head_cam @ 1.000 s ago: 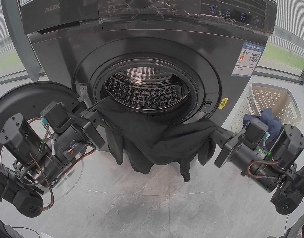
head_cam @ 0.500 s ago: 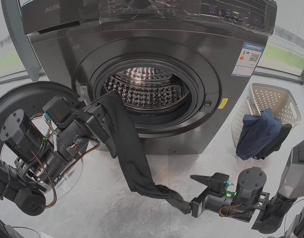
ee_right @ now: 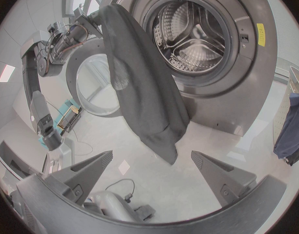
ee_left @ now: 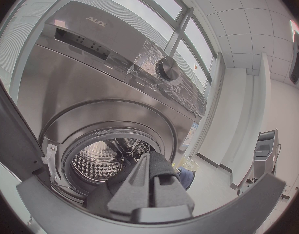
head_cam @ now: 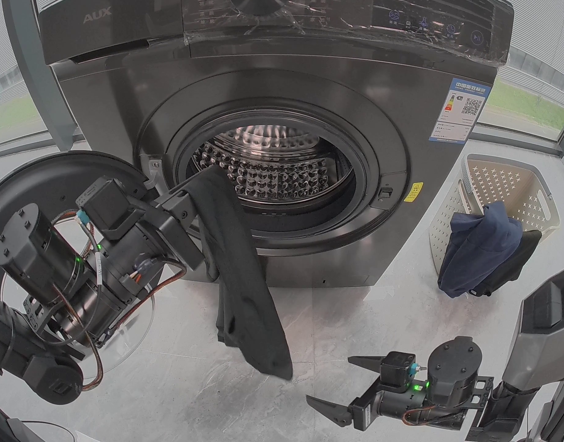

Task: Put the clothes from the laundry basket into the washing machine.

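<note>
Holding the garment (head_cam: 245,277) by one end at the left rim (head_cam: 179,155) of the drum (head_cam: 270,161), our left gripper (ee_left: 149,160) is clamped on it. Our right gripper (head_cam: 328,379) gapes empty near the floor (head_cam: 386,314). With that long tail hanging, we risk it catching the rim and spilling out.

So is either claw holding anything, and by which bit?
The left claw grips the black garment by its upper end; the rest hangs free. The right claw is open and empty.
</note>
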Tool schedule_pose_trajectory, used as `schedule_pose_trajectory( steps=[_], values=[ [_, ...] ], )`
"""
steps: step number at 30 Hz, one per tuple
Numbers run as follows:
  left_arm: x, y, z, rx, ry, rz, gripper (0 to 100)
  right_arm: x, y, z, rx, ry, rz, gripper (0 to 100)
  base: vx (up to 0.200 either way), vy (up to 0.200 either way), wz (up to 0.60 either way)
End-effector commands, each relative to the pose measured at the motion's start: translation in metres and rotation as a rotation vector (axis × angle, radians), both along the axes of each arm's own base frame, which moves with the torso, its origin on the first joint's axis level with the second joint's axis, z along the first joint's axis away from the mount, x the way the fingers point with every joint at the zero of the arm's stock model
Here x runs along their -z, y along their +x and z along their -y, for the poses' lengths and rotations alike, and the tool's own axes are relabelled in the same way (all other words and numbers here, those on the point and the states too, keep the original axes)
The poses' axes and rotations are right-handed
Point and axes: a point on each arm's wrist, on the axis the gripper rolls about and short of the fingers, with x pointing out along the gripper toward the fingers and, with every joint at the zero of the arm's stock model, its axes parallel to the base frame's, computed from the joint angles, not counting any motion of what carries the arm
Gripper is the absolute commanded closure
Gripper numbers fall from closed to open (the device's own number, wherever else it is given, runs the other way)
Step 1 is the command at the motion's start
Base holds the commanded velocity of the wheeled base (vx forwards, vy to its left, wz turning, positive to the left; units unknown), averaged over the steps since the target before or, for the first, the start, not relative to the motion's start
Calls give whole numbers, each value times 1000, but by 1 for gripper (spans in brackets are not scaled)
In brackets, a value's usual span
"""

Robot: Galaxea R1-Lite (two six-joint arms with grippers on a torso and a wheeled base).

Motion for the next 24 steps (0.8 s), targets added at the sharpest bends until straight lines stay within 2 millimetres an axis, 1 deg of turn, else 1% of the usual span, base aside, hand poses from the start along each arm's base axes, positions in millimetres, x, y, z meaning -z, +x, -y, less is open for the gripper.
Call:
schedule_pose_trajectory(
  steps=[1,2,3,6,10,14,16,22,24],
  values=[
    [-2,-5,0,18,-2,10,100,-18,15,-16,5,96,81,0,0,0,0],
    [-2,-5,0,18,-2,10,100,-18,15,-16,5,96,81,0,0,0,0],
    [-2,-5,1,20,-1,11,100,-25,22,-22,11,133,113,0,0,0,0],
    [-4,-7,2,30,-3,15,100,-32,36,-31,30,177,156,0,0,0,0],
    [-10,-15,2,53,-18,36,100,-35,60,-42,63,213,204,0,0,0,0],
    [-13,-18,2,63,-25,48,100,-36,73,-52,67,227,245,0,0,0,0],
    [-14,-19,3,67,-28,52,100,-35,81,-56,72,230,257,0,0,0,0],
    [-15,-19,3,67,-29,53,100,-17,96,-72,64,222,261,0,0,0,0],
    [-15,-19,3,67,-29,53,100,-16,100,-77,61,232,269,0,0,0,0]
  ],
)
